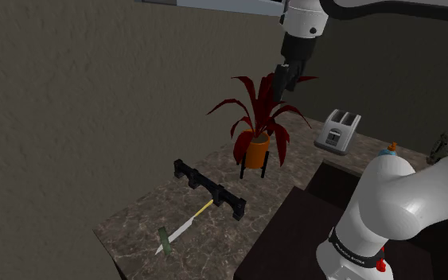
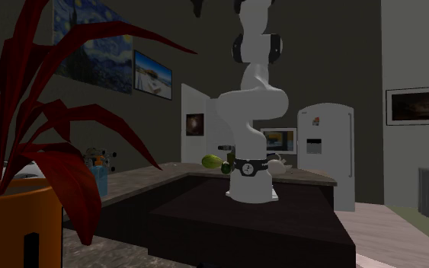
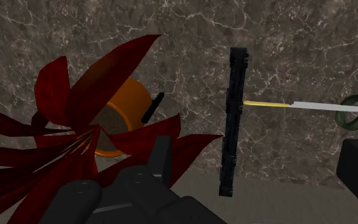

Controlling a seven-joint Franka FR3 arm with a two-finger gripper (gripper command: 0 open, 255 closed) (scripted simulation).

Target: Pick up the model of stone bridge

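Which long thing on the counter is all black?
The bridge model, beside the potted plant. The other long thing, the knife, has a pale blade and yellow handle.

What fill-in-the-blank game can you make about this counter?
The plant with red leaves sits in an ____ pot. The long bridge is coloured ____. The handle of the knife is ____.
Missing words: orange, black, yellow.
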